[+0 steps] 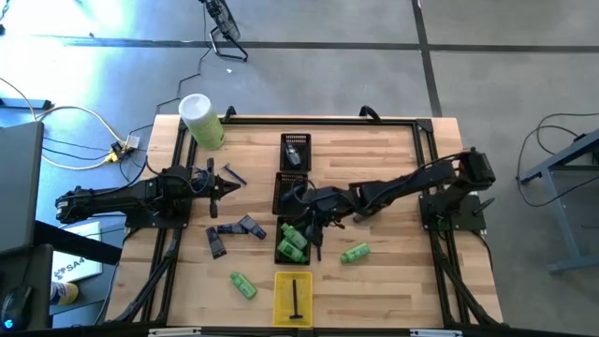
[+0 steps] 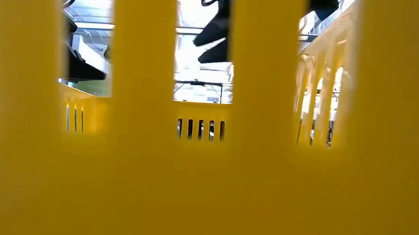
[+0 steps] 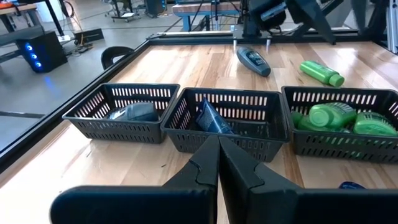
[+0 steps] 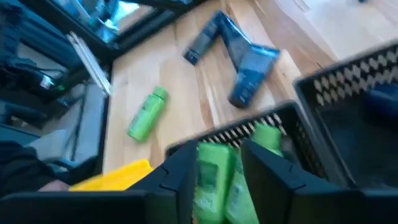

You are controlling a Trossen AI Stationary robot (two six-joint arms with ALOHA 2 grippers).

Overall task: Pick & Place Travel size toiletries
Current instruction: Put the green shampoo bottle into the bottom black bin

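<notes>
Three black trays stand in a row down the table's middle. The near one (image 1: pixel 292 241) holds bright green bottles (image 4: pixel 211 180), the middle one (image 3: pixel 227 121) a purple-grey tube (image 3: pixel 210 118), and the far one (image 3: pixel 127 109) a grey-blue oval piece (image 3: pixel 134 112). More green bottles (image 1: pixel 243 285) (image 1: pixel 354 253) and tubes (image 1: pixel 251 227) (image 1: pixel 217 241) lie flat on the wood. My right gripper (image 4: pixel 217 168) is open just above the near tray, its fingers above the bottles lying there. My left gripper (image 3: pixel 219 155) is shut and empty at the table's left, beside a razor (image 1: pixel 234 175).
A yellow tray (image 1: pixel 293 298) holding a thin dark stick sits at the near edge, and its wall (image 2: pixel 207 167) fills the low view. A big pale-green cylinder (image 1: pixel 201 120) stands at the far left corner. A dark oval piece (image 3: pixel 253 60) lies right of the trays. A black frame borders the table.
</notes>
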